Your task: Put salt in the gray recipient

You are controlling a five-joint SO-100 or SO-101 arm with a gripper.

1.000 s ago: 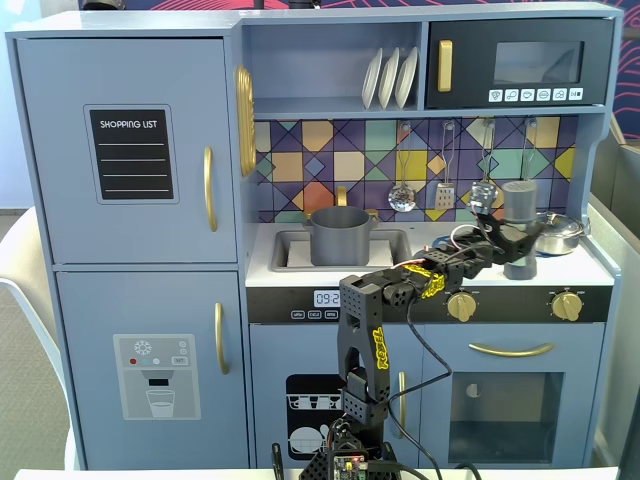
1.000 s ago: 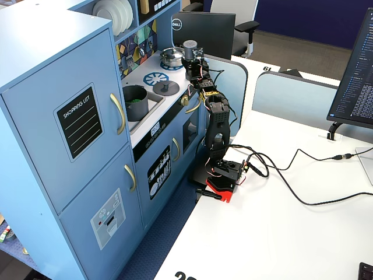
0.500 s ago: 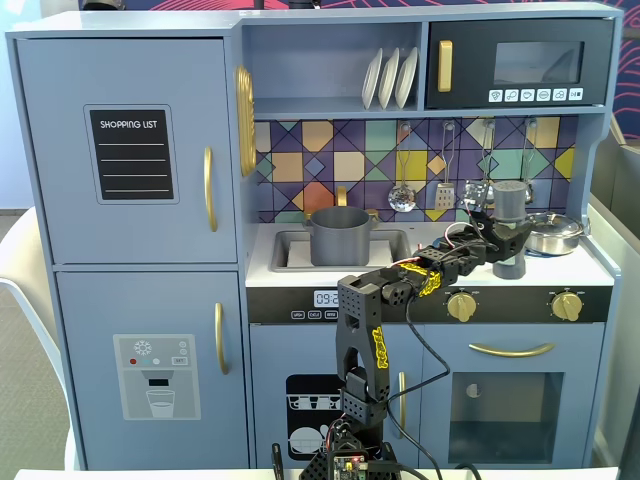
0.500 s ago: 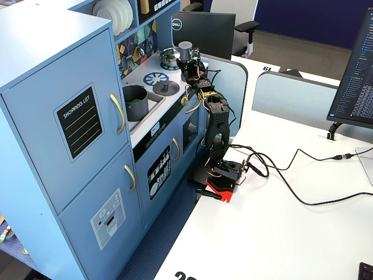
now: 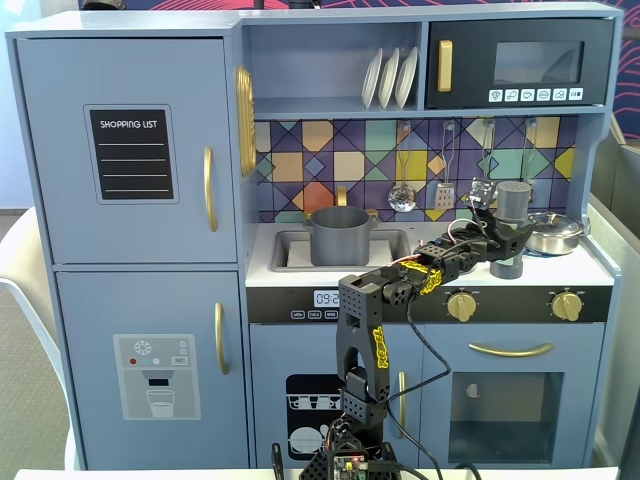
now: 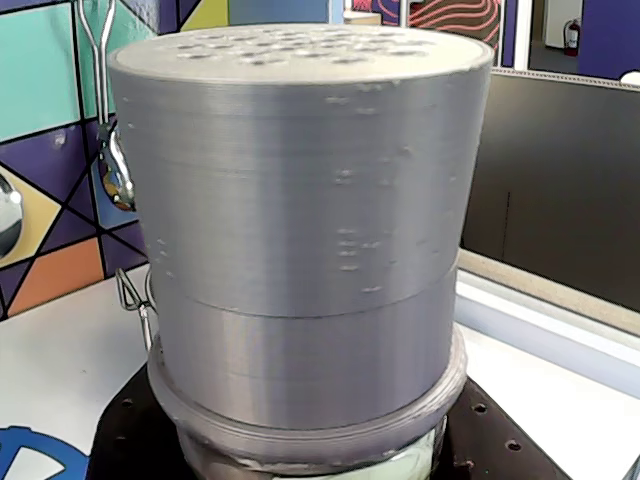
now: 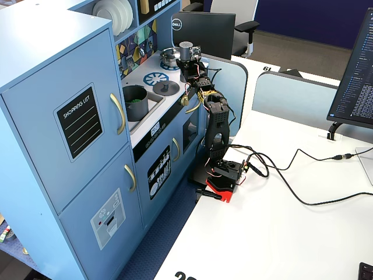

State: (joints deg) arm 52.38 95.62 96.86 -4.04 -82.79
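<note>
The salt shaker (image 5: 515,200) stands upright between the jaws of my gripper (image 5: 505,236) over the right side of the stove top. In the wrist view its lighter gray perforated top (image 6: 300,200) fills the frame, with a strip of pale green label at the bottom edge. My gripper (image 6: 300,462) is shut on it, with black jaws on both sides. The gray recipient (image 5: 340,235) sits in the sink well to the left in this fixed view, apart from the shaker. In the other fixed view the shaker (image 7: 186,49), gripper (image 7: 187,60) and recipient (image 7: 136,100) show too.
A shiny steel pot (image 5: 553,232) stands just right of the shaker. A flat gray lid with a knob (image 7: 165,87) lies in front of the left burner. Utensils (image 5: 403,195) hang on the tiled backsplash. A shelf with plates (image 5: 390,78) and a microwave (image 5: 520,62) are above.
</note>
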